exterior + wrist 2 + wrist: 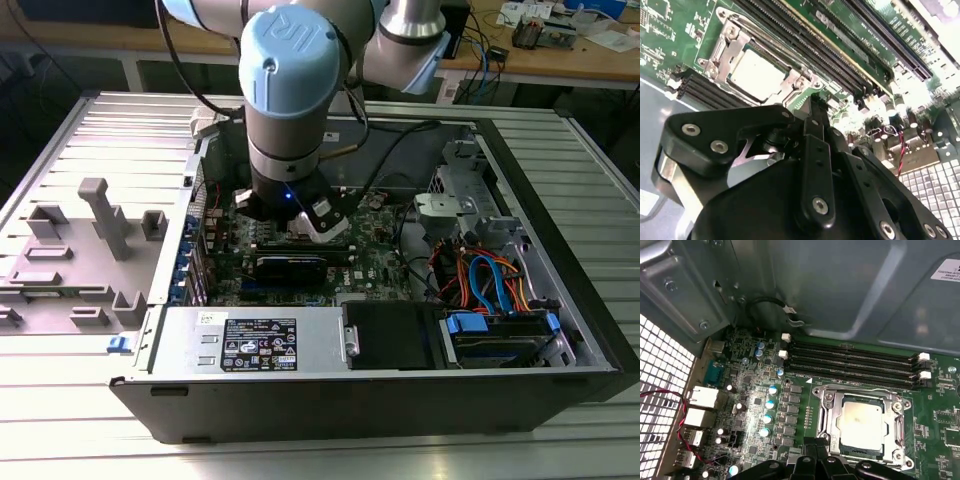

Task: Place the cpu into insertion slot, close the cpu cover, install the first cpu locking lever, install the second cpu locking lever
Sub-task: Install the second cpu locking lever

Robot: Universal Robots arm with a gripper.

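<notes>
Black tool (810,107), shut, low beside cpu cover (862,422) over seated cpu (862,425).

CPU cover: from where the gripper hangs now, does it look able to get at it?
Probably yes. In both wrist views the cpu cover lies flat around the cpu, with open motherboard between it and the gripper. Nothing stands in between; the memory slots lie on its far side.
</notes>
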